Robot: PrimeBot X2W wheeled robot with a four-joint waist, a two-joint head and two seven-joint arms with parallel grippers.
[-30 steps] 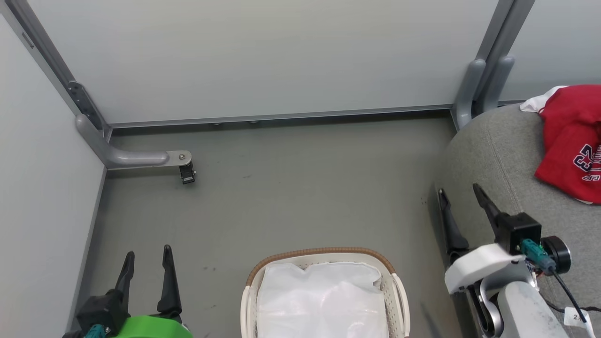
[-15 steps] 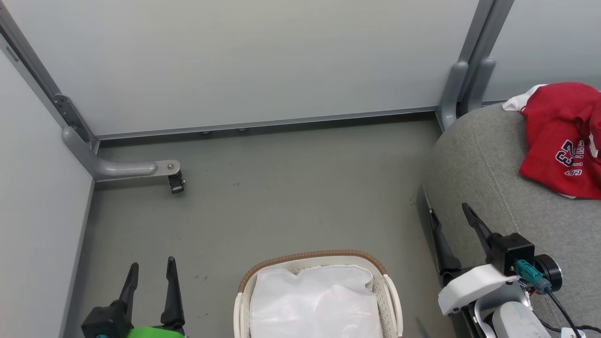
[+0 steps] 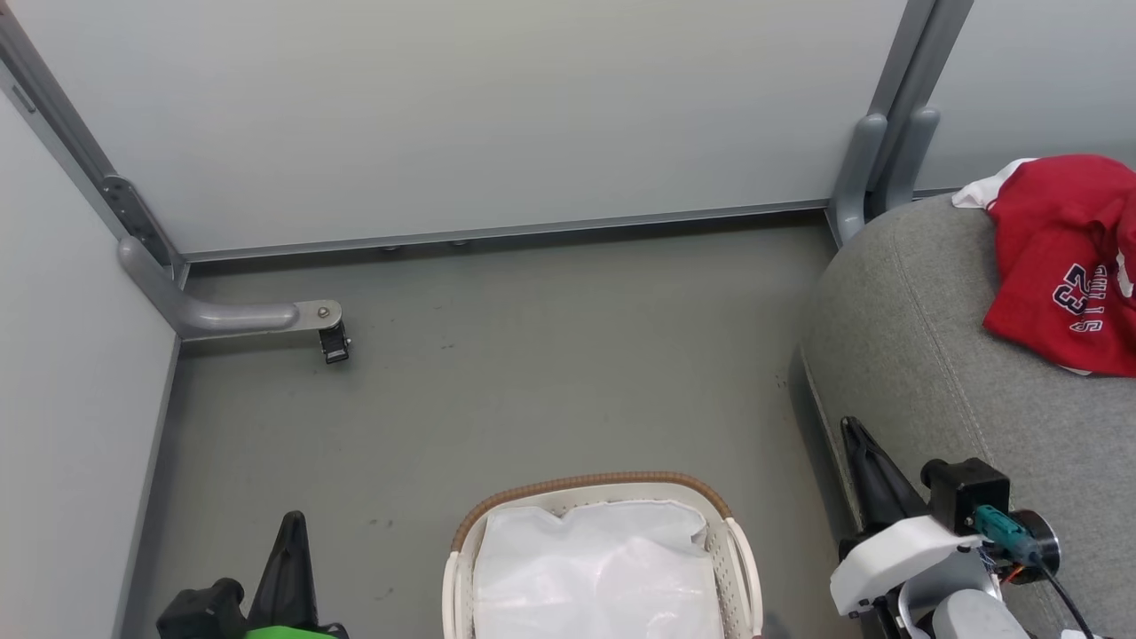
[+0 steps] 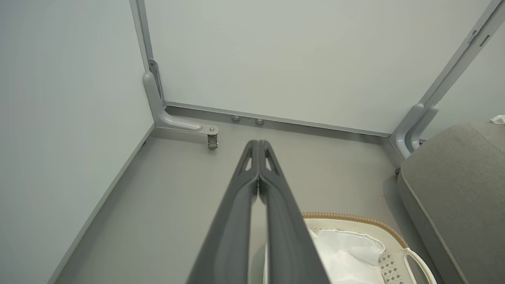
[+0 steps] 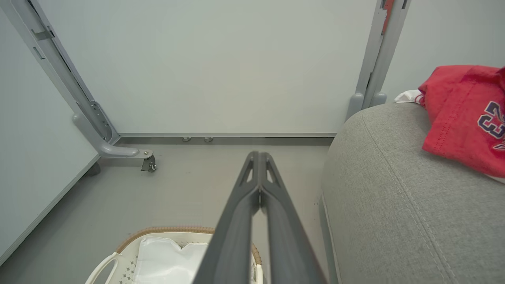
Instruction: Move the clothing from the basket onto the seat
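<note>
The clothing lies in a loose red heap on the seat, at its far right, white trim poking out at the back and navy lettering facing up. It is well apart from the basket, which stands on the floor in front of the robot. What shows of the basket holds just its crumpled white liner, though its near part is cut off by the picture's edge. Judged from that, the moving is done or nearly so. This would explain the arms: the left pincer sits low on the basket's left and the right pincer low on its right, just beside the seat's front edge. Each has its two fingers pressed flat together with nothing between them, and neither touches cloth or basket. It reads as a parked pose, not a reach. The heap sits well back from the cushion's rounded edge, so it looks unlikely to slide off. The floor is dull grey, flat and faintly scuffed. The seat is coarse grey weave with a stitched seam running along it. Pale grey panels in metal frames close the space on the left and ahead. A bracket with a small caster juts from the left corner, and a post rises behind the seat.
</note>
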